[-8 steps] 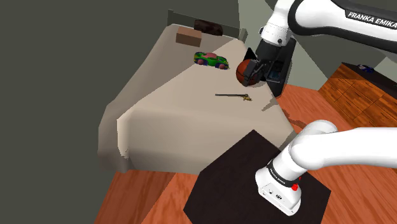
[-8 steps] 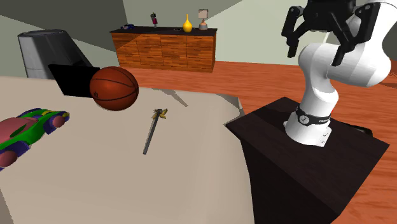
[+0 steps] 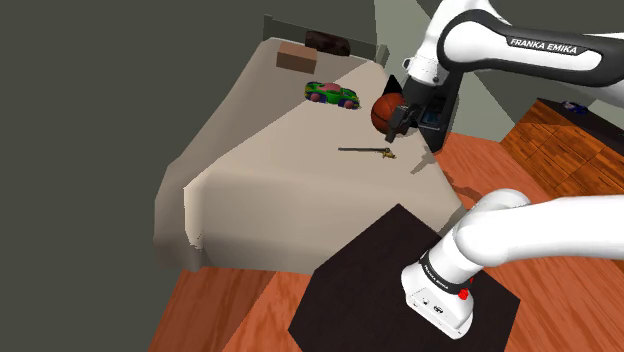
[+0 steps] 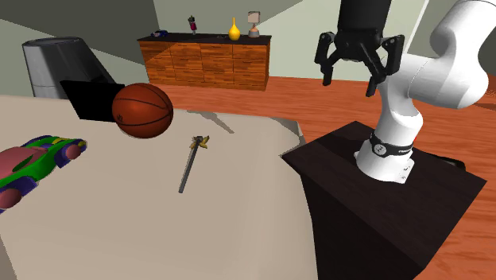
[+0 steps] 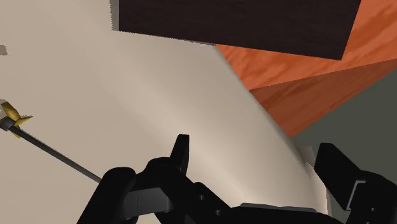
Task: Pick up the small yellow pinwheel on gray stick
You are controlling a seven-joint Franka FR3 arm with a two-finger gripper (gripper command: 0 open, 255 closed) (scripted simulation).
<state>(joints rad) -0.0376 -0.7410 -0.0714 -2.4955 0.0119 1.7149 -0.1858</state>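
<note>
Yellow-headed pinwheel (image 4: 191, 165) lies flat on the beige bed (image 4: 159, 231) (basketball (image 4: 142, 110) near its head); the tool (image 4: 349, 79) hovers well apart, wide open, gripping nothing.

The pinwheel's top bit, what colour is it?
Yellow, and the stick is dark grey. The pinwheel shows best in the second exterior view.

A reddish-brown wooden plank floor (image 4: 310, 99) runs to a long wooden sideboard (image 4: 203, 62) against a pale grey-green wall (image 4: 207, 12), beyond the beige bed (image 4: 119, 231).
</note>
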